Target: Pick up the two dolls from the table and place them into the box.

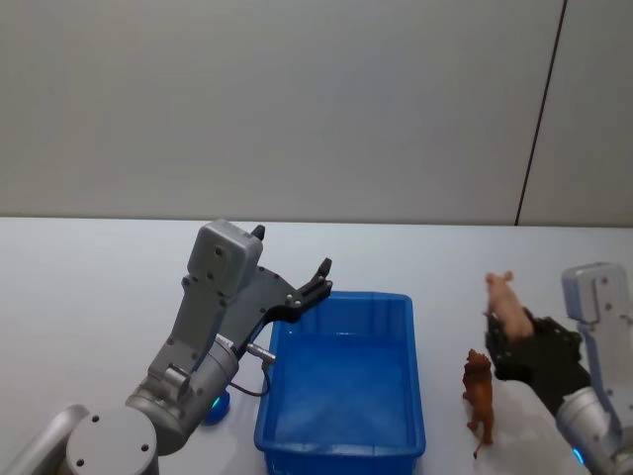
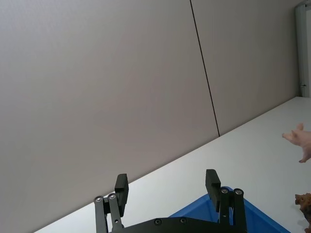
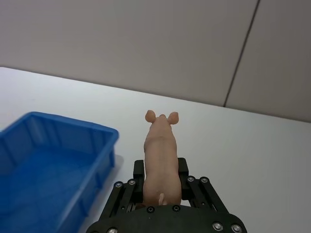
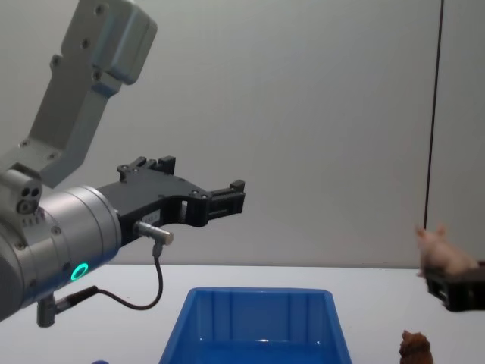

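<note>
Pig [image 3: 160,150] first: your right gripper [image 3: 160,169] has it pinched by the rear half. One finger presses each flank, and the body sticks out beyond the fingertips, ears and snout leading away from the wrist. That long axis points roughly away from the robot and is tilted up. In the head view the pig [image 1: 506,300] is carried well clear of the table [image 1: 99,297], with the right gripper [image 1: 506,334] under and behind it.

From there look left, because the coming move turns on that direction. The box [image 1: 341,297] lies to the robot's left of the held pig, apart from it, with its open top lower than the gripper. I judge you need a sideways carry to the left until the pig is over the blue floor, and only then a release.

Mind what stands in between. The brown doll [image 1: 480,389] is upright on the table just beside the box's right wall, between the wall and your right gripper, so keep the height as you cross. It is much nearer the right arm than the left.

Your left gripper [image 1: 293,249] hangs above the box's far left corner with its fingers spread and nothing between them. The chest view shows the left gripper [image 4: 220,193] high above the rim. It should not get in the way if you drop the pig toward the middle or right of the box.
</note>
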